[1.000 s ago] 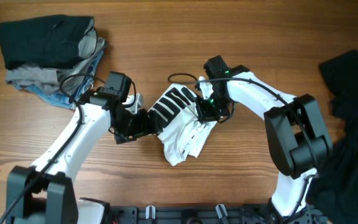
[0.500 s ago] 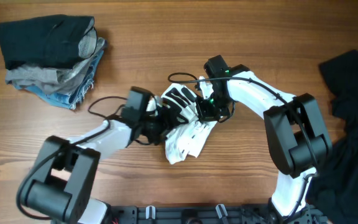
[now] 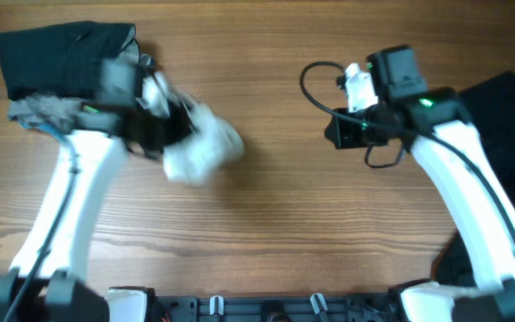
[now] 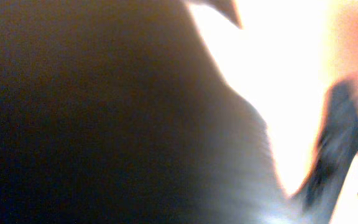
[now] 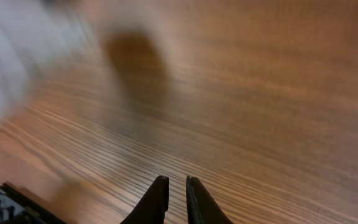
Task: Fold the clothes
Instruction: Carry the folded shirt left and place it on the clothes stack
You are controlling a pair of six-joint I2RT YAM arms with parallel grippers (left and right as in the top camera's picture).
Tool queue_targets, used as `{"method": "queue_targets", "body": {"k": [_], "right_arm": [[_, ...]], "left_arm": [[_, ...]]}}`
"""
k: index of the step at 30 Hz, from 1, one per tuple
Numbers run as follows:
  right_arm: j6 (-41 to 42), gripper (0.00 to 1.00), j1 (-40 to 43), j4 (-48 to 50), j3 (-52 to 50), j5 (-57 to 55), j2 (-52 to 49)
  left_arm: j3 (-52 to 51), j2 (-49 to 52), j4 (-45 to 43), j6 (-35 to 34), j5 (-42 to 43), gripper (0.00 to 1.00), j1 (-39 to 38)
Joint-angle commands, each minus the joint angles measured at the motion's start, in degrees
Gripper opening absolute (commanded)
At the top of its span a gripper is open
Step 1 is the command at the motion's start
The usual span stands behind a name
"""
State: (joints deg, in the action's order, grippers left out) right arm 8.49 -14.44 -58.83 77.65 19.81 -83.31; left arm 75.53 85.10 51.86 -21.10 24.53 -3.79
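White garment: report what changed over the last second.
The left gripper has carried the white garment, bunched, from the middle up-left toward the folded stack. The right gripper has let go of it and pulled back right; its fingers are nearly together, empty. The folded stack and the black garment at the right edge stayed put.

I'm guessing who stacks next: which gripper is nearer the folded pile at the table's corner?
Left. The left gripper, holding the white bundle, is beside the folded pile, at its right edge; the right gripper is far off to its right.
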Motion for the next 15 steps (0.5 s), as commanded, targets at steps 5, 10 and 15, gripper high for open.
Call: {"method": "queue_targets", "body": {"k": [5,10,15], "right_arm": [[2.1,0.15,-0.1,-0.4,-1.3,-0.8,1.2],[2.3,0.14,-0.1,-1.3,-1.3,-0.7,0.4],[3.7,0.13,-0.1,-1.9,-1.3,-0.7,0.4]], "left_arm": [[13.2,2.0,-24.0,6.7,-3.6,0.04,20.1],[13.2,23.1,-38.3,-8.1,-3.7,0.16,27.8],[13.2,35.2,-29.9,-14.0,-2.5,1.0,33.1]]}}
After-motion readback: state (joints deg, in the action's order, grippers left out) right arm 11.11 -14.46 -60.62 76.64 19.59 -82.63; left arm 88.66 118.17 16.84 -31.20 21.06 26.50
